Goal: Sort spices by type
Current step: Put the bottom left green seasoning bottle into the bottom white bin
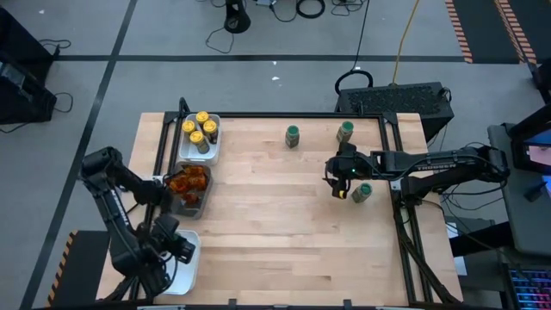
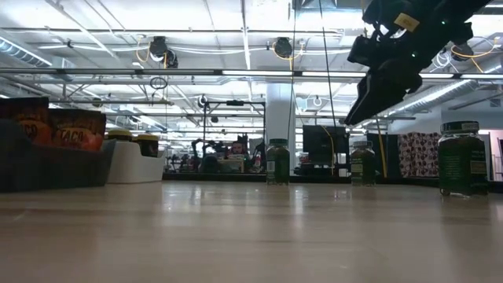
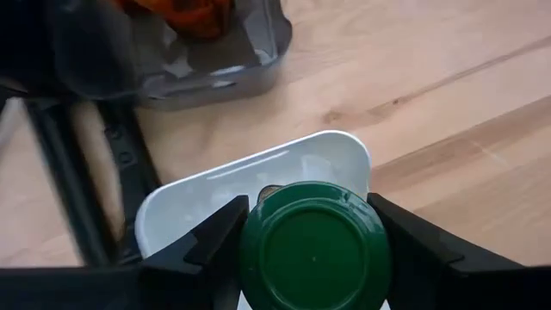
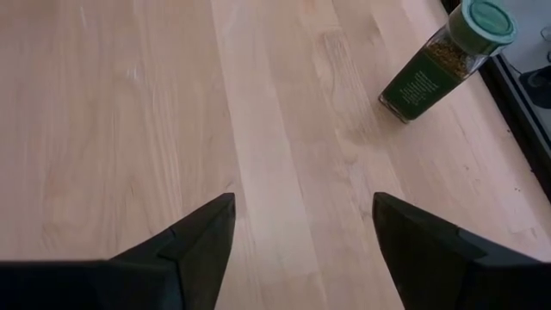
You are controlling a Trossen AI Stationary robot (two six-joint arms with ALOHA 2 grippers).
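My left gripper is shut on a green-lidded spice jar over a white tray at the table's near left corner. A second white tray at the far left holds several yellow-lidded jars. Between the two trays, a dark grey tray holds orange-brown packets. Three more green-lidded jars stand upright on the wood: two near the far edge and one at the right. My right gripper hovers open beside that last jar. My left gripper pinches the jar between its two fingers, on opposite sides just under the green lid. The fingers come from above, pointing steeply down. The jar stands upright in the hold, lid toward the camera. The lid hides whether its base touches the tray.
A black metal frame runs along the table's far, left and right edges. The middle of the wooden top is bare. Cables and a black box lie beyond the far edge.
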